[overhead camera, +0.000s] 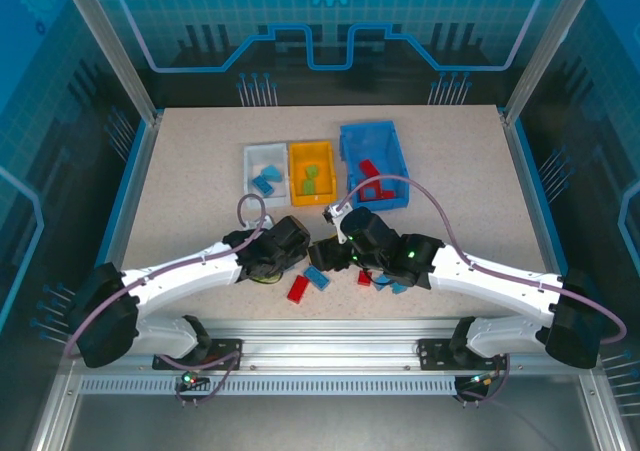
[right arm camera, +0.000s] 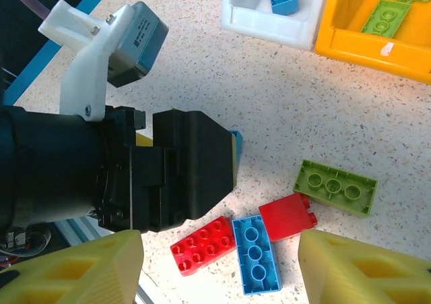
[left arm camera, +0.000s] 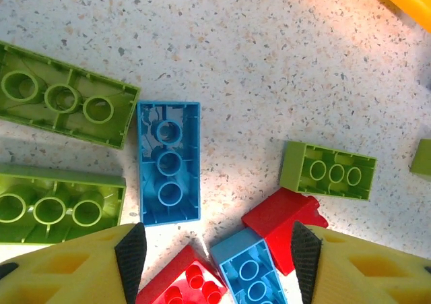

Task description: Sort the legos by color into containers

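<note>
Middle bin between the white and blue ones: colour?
Middle bin is yellow-orange; best in top external view.

We see bright, even overhead light on the speckled table [overhead camera: 200, 171]. Just ahead of the left gripper [left arm camera: 219, 257] a warm glare patch whitens the table; soft shadows edge the green bricks [left arm camera: 60, 102]. Its yellow fingers [left arm camera: 81, 270] blur slightly.

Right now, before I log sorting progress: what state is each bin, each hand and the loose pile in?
White bin: upright, holding blue bricks.
Yellow bin: upright, holding green bricks.
Blue bin: upright, holding red bricks.
Left hand: open, empty, over the pile.
Right hand: open, empty, over the pile.
Loose bricks: unsorted on the table, red, blue and green mixed.
</note>
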Controlling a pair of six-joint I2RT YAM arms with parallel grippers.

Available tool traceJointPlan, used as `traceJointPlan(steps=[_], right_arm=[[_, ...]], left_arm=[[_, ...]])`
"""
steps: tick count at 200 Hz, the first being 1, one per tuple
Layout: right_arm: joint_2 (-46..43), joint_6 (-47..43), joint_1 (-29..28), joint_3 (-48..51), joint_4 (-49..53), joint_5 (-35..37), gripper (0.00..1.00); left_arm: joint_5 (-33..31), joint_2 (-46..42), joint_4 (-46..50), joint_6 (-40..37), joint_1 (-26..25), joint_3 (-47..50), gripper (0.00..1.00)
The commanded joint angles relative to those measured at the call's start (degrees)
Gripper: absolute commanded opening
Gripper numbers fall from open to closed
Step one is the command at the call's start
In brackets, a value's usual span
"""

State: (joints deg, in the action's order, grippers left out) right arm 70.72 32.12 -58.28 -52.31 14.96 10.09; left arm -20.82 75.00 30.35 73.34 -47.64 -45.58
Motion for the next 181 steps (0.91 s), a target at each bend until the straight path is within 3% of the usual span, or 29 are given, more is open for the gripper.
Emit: traceJointPlan(steps=[1,55,181], right_arm=[[-1.04,0.71,0.71,0.63,-0.11,0.53,0.64],[-2.02,0.73,1.13,1.14,0.86,1.27,0.64],[-1.22,1.72,1.59,1.58,0.15,0.96,0.65]], left_arm=[[-0.47,2.33,-0.97,-1.18,-0.13,-1.26,0.65],[4.44,8.65,-4.98,0.46,-0.18,-1.14,0.68],[3.73,5.74,-4.22,2.17,-0.61,3.66,0.70]])
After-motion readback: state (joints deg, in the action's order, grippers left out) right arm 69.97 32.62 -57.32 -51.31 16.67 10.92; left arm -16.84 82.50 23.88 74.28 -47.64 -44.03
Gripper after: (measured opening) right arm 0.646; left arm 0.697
